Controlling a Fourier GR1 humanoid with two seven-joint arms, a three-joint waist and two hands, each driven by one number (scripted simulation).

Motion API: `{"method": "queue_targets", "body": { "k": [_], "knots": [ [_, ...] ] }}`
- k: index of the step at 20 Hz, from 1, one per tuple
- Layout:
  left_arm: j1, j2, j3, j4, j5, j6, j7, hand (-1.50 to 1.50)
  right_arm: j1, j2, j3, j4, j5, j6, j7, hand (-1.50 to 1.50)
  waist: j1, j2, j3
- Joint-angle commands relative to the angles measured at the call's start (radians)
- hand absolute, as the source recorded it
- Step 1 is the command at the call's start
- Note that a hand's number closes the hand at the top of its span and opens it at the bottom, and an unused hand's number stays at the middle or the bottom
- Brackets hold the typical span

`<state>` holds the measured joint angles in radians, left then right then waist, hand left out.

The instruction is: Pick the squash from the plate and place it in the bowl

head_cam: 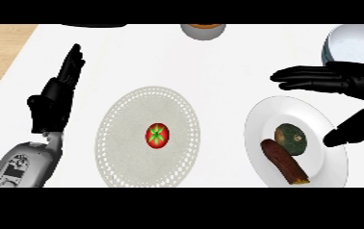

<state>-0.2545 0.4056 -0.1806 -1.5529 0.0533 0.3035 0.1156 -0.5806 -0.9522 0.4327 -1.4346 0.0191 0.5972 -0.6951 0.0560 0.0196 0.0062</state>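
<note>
Squash (291, 137), dark green and round, is seen on the white plate (313, 115) near the desk's right edge, touching a brown sweet potato (285, 162). The right hand (323, 79) is held open above the plate, fingers spread, thumb lowered beside the squash, nothing grasped. The hand should be lowered so only the squash is enclosed. The bowl (346, 45) is placed at the far right corner. The left hand (60, 91) is rested open near the left edge.

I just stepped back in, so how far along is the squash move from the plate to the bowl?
Nothing looks done yet: the round dark green squash sits on the white plate beside a brown sweet potato. In hand: the open black right hand hovers over the plate. Left: grasp, lift, and place it in the pale bowl. The open left hand rests at the left.
</note>
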Motion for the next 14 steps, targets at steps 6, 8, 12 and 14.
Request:
{"method": "queue_targets", "body": {
  "k": [6,8,12,14],
  "knots": [
    [-0.002,-0.022,-0.015,-0.009,-0.027,0.013,0.021,0.0,-0.035,-0.027,0.227,0.077,0.281,-0.029,-0.339,-1.5,-0.002,-0.005,-0.004],
    [0.016,-0.016,-0.003,-0.001,-0.029,0.009,-0.003,0.0,-0.025,-0.026,0.289,0.083,0.354,-0.093,-0.342,-1.5,-0.01,-0.008,-0.005],
    [-0.007,0.005,0.032,0.0,-0.021,-0.004,0.038,0.0,-0.028,0.0,0.369,0.155,0.48,-0.213,-0.352,-1.5,-0.024,-0.013,-0.005],
    [0.018,-0.006,0.003,-0.063,-0.048,0.008,0.081,0.0,-0.084,0.04,0.368,0.237,0.501,-0.19,-0.335,-1.5,-0.02,-0.015,-0.005]
  ]
}}
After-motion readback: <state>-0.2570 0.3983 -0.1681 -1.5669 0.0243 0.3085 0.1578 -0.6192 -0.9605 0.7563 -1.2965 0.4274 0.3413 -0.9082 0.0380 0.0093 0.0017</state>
